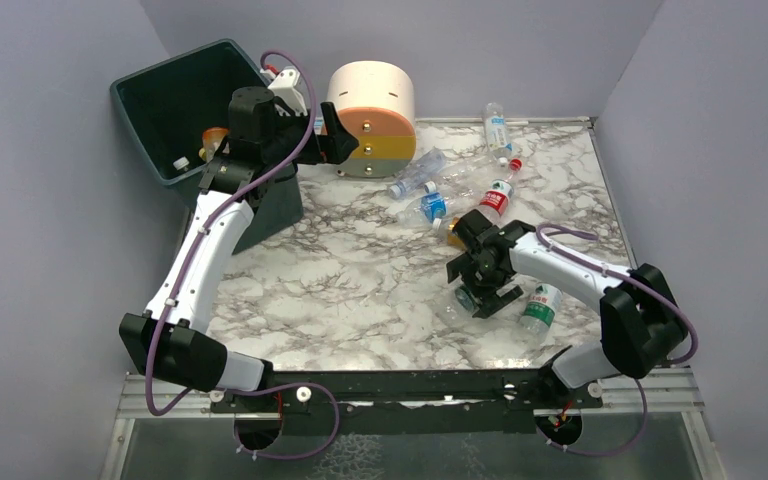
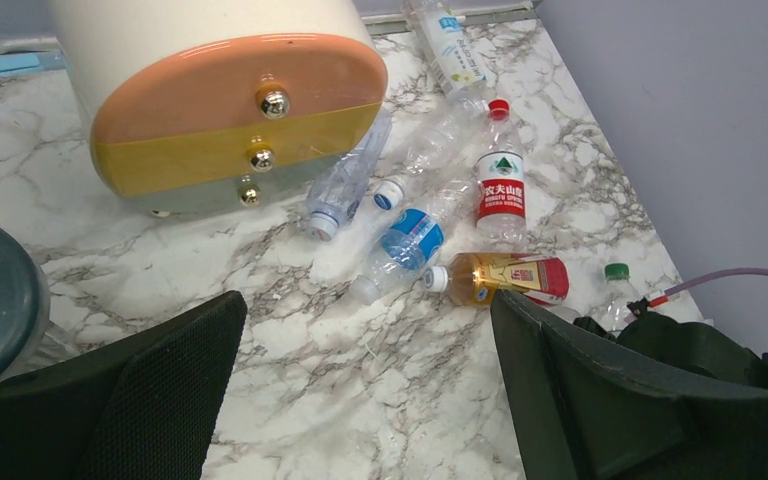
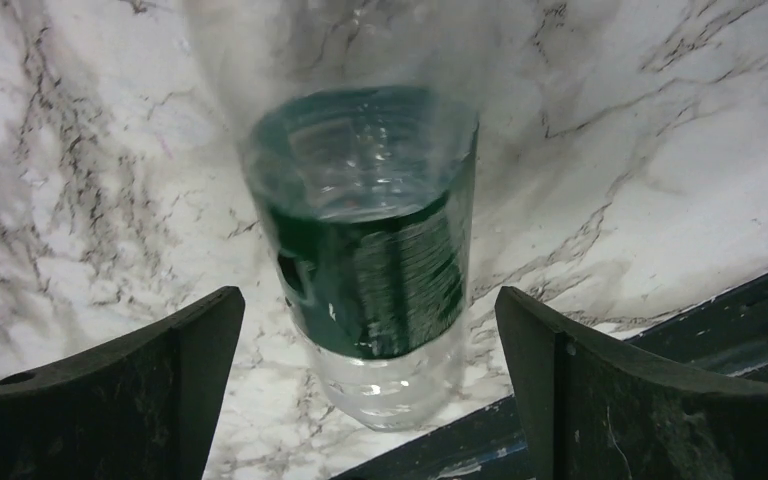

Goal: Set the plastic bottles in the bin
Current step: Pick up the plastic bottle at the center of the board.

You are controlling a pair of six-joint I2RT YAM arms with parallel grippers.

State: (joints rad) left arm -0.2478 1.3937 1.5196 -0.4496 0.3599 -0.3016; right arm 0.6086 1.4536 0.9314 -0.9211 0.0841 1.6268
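Left of the drawer unit (image 1: 372,118) stands the bin (image 1: 125,100), with an orange bottle (image 1: 213,135) inside it. The left gripper (image 1: 338,140) hangs above the table (image 1: 340,270) at the unit's left side. Its fingers (image 2: 140,400) are spread wide with nothing between them.

A loose cluster of bottles lies on the table to the right of the unit:
- A blue-cap bottle (image 2: 345,180) is just beside the unit's front.
- A blue-label bottle (image 2: 407,240) lies right of that.
- A red-label bottle (image 2: 501,185) lies further right.
- A pale-label bottle (image 2: 447,40) lies well to the right of the unit, at the far edge of the table.
- A lying amber bottle (image 2: 505,278) is nearer than the cluster.

Well to the near right of the unit, the right gripper (image 1: 488,295) is low over the table with its jaws spread. A green-label bottle (image 3: 380,260), blurred, lies between its fingers (image 3: 610,390) and appears to touch neither.
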